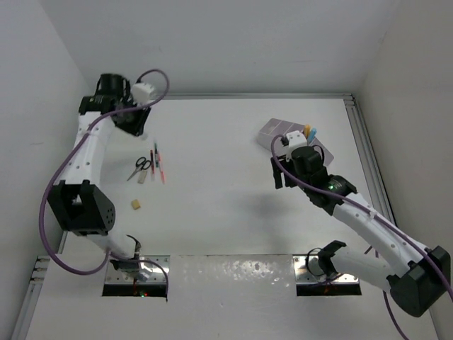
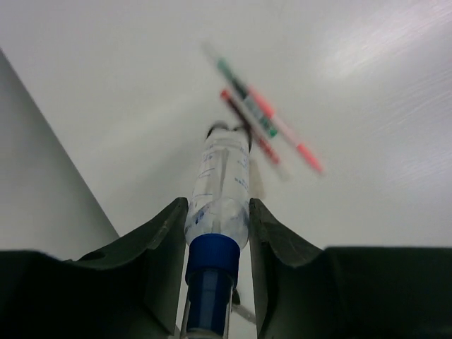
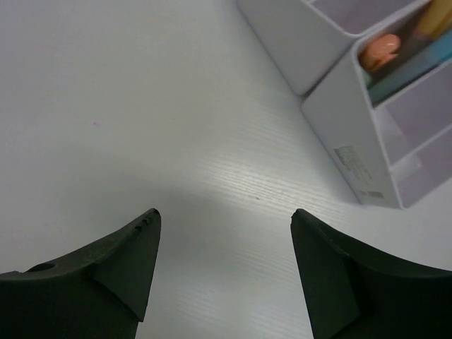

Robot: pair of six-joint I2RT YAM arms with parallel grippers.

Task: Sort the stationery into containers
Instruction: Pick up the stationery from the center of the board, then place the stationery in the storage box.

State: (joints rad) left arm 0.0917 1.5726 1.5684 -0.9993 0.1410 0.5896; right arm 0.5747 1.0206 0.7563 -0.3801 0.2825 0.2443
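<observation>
Between left hand fingers, blue-capped bottle (cap nearest), pens beyond.

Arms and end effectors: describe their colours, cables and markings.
The left arm and right arm have white links, black joint housings, and a purple cable looping alongside. A green light glows on the right one. The left end effector and right end effector have dark wedge-shaped fingers.

The scissors lie on the table. The pens lie side by side just right of the scissors. An eraser sits nearer the arm bases. Behind the scissors, the bottle sits between the left gripper's fingers. Well to the scissors' right stands the organiser, with pencils in it.
</observation>
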